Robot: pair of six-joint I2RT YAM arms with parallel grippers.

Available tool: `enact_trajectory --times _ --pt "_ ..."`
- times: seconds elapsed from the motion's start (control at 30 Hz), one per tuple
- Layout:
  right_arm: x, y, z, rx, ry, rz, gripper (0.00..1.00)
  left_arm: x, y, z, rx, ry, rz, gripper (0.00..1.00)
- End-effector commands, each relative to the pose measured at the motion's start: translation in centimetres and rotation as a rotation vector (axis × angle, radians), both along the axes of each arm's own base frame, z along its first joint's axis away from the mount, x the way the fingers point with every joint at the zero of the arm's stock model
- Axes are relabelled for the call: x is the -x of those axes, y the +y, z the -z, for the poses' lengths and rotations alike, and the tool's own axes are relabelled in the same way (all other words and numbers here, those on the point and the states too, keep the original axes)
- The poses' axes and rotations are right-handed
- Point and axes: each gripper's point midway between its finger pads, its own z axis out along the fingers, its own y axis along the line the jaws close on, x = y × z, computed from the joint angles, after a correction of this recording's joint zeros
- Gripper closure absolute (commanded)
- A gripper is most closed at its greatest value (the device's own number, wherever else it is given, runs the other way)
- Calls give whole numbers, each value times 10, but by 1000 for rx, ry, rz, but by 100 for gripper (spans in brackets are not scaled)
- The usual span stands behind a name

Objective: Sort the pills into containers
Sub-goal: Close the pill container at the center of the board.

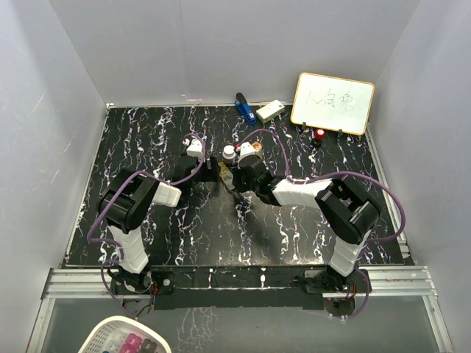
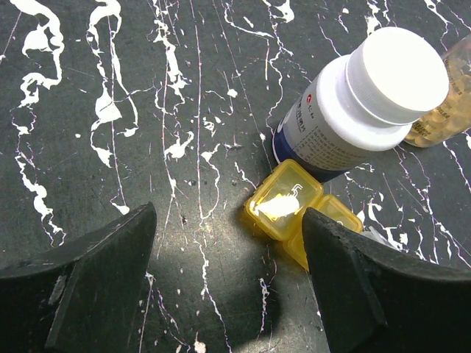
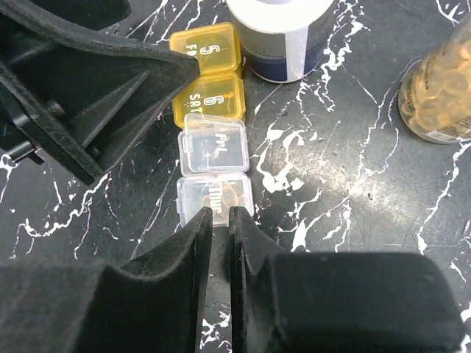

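Right gripper (image 3: 221, 213): jaws nearly closed, tips at the pill box's (image 3: 215, 143) near clear end; no hold confirmed. Left gripper (image 2: 228, 218): wide open, empty, at its yellow far end. Dark bottle (image 3: 280, 44) and amber bottle (image 3: 438, 88) stand just beyond. Risk: pinched tips snag a lid, dragging the light box against the dark bottle.

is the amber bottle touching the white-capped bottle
Apart: the right wrist view shows bare table between the amber bottle and the white-capped bottle.

Golden-amber bottle (image 3: 440, 81) half out of frame.
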Motion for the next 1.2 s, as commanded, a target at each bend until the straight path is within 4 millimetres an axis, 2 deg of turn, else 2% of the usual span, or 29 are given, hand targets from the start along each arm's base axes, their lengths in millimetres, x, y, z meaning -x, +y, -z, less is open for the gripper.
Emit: enact_trajectory --times 0.0,0.3,0.7,1.17 --pt "-15 18 -33 -91 -70 -16 86 8 3 22 -43 70 12 22" --pt "-15 20 -26 -84 -58 -24 86 8 2 23 -42 74 11 23" --pt "-9 13 22 -17 36 1 88 9 3 25 -40 80 9 23" --pt "0 2 14 -16 44 24 90 8 3 21 -37 71 4 23"
